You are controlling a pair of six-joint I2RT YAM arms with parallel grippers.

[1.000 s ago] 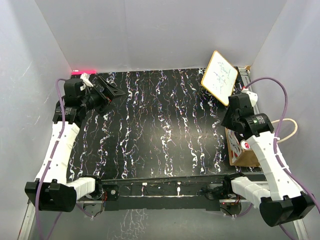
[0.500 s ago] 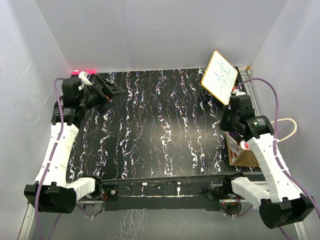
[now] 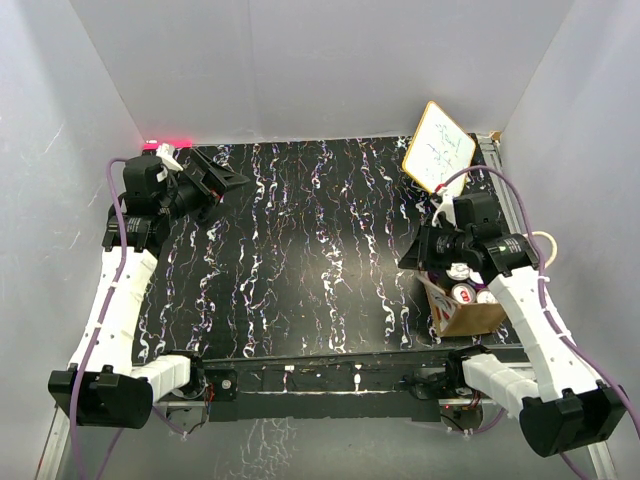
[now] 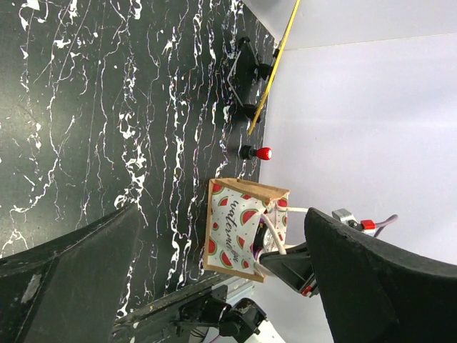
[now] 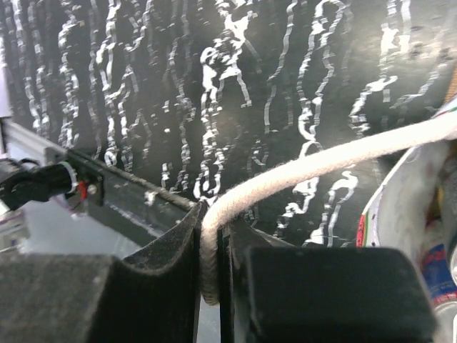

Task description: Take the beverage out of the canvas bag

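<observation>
While the right hand (image 5: 213,246) pinched one cream handle (image 5: 307,168) of the canvas bag (image 3: 468,320) at the desk's (image 3: 320,250) near right edge, the left hand (image 3: 215,182) hung wide at far left. Opening the bag seemed the step; next, a hand must reach the cans (image 3: 462,294) inside.

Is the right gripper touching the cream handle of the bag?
Touching. The right wrist view shows the right gripper shut on the cream handle, the rope pinched between both fingers.
</observation>
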